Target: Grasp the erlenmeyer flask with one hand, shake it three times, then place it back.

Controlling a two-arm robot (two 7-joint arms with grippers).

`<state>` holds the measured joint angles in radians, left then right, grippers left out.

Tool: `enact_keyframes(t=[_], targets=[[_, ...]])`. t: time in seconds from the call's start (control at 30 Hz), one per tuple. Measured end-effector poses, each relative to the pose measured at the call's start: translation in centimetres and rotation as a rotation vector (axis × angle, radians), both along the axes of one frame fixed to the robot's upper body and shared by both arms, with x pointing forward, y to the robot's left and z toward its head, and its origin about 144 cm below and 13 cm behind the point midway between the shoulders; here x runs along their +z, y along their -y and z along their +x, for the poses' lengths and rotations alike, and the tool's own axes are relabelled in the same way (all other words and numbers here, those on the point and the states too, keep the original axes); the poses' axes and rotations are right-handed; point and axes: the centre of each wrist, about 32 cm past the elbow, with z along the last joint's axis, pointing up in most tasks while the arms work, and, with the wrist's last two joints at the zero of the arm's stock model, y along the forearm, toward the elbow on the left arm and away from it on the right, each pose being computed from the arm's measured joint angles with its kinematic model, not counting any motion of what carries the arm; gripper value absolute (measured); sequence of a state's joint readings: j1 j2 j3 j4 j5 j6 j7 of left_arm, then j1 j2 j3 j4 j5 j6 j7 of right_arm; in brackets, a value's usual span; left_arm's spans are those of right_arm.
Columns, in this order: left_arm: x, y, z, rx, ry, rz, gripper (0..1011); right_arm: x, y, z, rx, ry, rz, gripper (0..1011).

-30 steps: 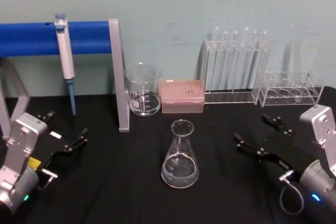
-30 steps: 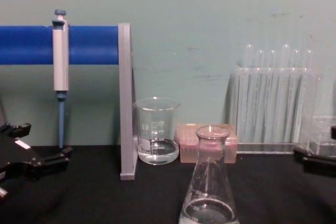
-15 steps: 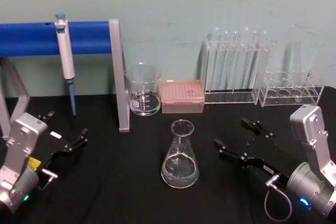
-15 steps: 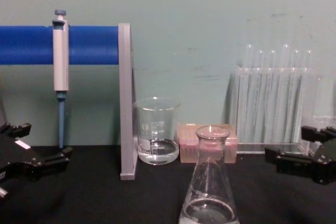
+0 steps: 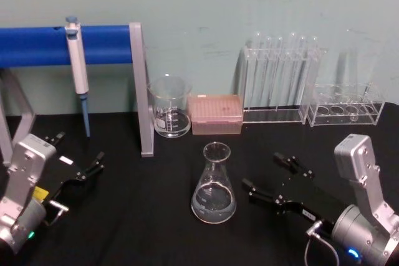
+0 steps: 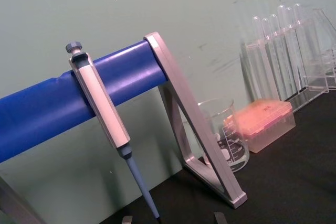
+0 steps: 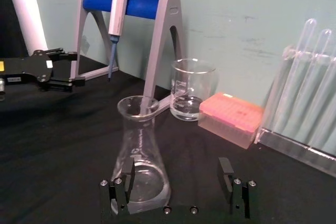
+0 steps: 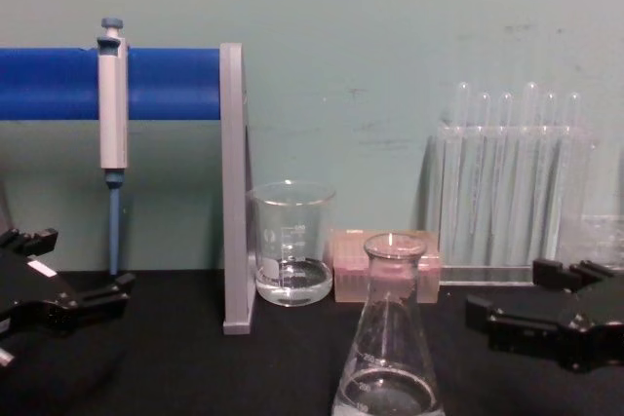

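One wide-open, empty right hand [image 5: 260,169] hovers just beside the erlenmeyer flask [image 5: 214,188].

Lit softly and evenly from above, at moderate brightness. Renders the wall [image 5: 206,4] a uniform pale tone and the desk [image 5: 137,216] near black from back edge to front edge, with little surface detail. Throws a soft grey shadow onto the wall just left of the test tubes [image 5: 280,73] and a darker band beneath the blue bar [image 8: 166,83]. Puts a small white glint on the rim of the erlenmeyer flask [image 8: 388,338] in the chest view and pale reflections in its liquid in the head view. Leaves the test tubes faint against the wall.
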<state>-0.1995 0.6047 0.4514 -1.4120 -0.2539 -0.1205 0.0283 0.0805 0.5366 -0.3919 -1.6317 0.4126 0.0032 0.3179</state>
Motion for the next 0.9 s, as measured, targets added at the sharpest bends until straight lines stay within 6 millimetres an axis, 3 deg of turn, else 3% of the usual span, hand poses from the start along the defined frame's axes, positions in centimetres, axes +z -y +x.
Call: enact_keyframes(t=[0.43,0.9], targets=[[0.0,0.0,0.0,0.000,0.000,0.000,1001,-0.3,-1.7,-0.7,-0.043,-0.047,0.003,1000],[0.0,0.0,0.0,0.000,0.000,0.000,1001,-0.1,-2.8,1.2,0.040,-0.056,0.001,1000]])
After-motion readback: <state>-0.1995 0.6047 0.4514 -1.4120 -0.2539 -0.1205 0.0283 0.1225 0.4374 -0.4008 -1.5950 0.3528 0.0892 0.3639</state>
